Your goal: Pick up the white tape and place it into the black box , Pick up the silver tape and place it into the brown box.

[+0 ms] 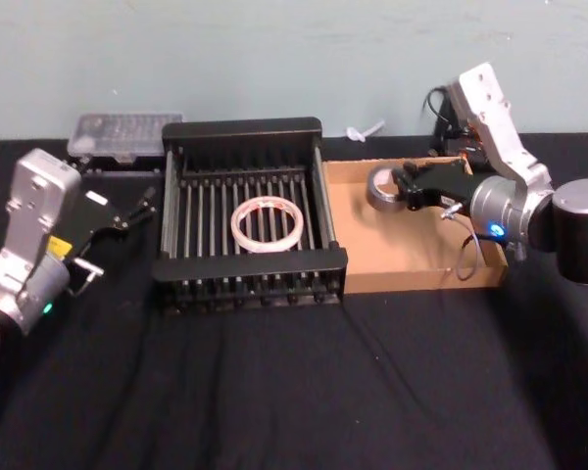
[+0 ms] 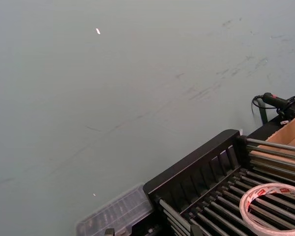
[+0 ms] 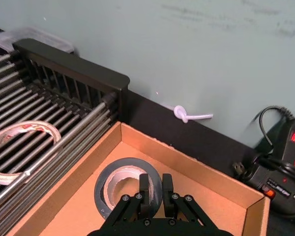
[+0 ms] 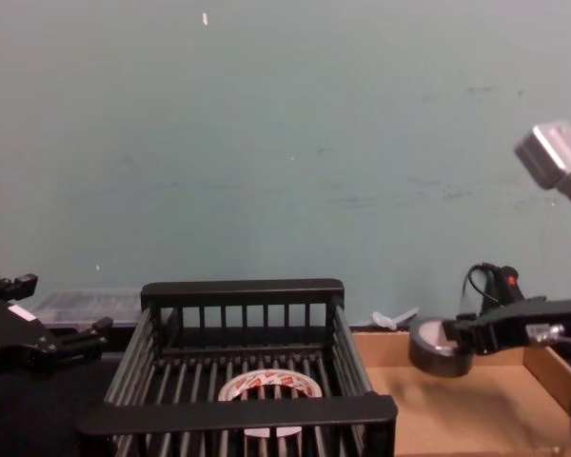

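Observation:
The white tape [image 1: 267, 222] lies flat on the slatted floor of the black box [image 1: 245, 132] and also appears in the left wrist view [image 2: 273, 206]. In the brown box [image 1: 421, 269], my right gripper [image 1: 404, 192] is shut on the wall of the silver tape [image 1: 380, 186]. The right wrist view has one finger inside the silver tape [image 3: 119, 184] and the other outside it. From the chest view the silver tape [image 4: 436, 348] hangs tilted just above the tray floor near its far left corner. My left gripper [image 1: 137, 209] rests open, left of the black box.
A clear plastic case [image 1: 122, 135] sits behind the black box at the left. A white knotted piece [image 3: 187, 114] lies by the wall behind the brown box. A black device with a cable [image 3: 280, 162] stands at the back right.

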Robot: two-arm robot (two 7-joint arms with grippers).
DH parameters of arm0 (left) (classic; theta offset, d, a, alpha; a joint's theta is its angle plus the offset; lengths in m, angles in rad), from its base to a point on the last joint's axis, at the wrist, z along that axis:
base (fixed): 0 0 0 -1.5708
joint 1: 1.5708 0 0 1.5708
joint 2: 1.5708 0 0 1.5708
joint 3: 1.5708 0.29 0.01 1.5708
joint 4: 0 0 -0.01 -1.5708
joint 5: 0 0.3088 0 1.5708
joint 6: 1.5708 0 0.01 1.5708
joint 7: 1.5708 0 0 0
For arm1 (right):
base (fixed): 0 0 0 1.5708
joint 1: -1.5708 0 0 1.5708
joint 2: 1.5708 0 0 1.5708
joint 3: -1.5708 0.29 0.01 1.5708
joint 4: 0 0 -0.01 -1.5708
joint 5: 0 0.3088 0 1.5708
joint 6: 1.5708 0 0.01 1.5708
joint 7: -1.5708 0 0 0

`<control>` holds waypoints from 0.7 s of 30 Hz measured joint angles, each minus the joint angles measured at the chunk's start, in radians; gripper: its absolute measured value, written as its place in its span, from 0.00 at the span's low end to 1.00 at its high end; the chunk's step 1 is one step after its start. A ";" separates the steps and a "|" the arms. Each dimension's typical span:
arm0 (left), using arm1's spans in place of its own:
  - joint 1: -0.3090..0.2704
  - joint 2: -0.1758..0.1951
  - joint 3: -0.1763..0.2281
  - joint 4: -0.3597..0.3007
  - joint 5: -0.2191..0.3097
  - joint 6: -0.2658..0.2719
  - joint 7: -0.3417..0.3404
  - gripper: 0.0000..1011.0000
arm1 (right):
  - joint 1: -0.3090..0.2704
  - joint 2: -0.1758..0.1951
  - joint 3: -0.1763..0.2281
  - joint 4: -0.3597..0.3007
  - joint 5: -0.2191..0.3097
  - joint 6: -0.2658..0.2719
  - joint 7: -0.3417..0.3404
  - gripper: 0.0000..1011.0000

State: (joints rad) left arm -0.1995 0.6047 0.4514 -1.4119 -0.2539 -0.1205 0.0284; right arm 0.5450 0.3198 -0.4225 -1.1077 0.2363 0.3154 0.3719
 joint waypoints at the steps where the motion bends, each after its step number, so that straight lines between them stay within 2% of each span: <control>1: 0.000 0.000 0.000 0.000 0.000 0.000 0.000 0.99 | 0.006 -0.007 -0.001 0.019 -0.005 -0.001 0.000 0.16; 6: 0.000 0.000 0.000 0.000 0.000 0.000 0.000 0.99 | 0.016 -0.021 -0.001 0.049 -0.025 0.000 0.000 0.16; 16: 0.000 0.000 0.000 0.000 0.000 0.000 0.000 0.99 | 0.015 -0.020 -0.002 0.049 -0.027 0.001 0.000 0.16; 21: 0.000 0.000 0.000 0.000 0.000 0.000 0.000 0.99 | 0.015 -0.020 -0.001 0.047 -0.025 0.000 0.000 0.28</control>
State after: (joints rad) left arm -0.1996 0.6047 0.4514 -1.4120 -0.2539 -0.1205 0.0283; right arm 0.5597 0.2998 -0.4237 -1.0607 0.2110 0.3157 0.3720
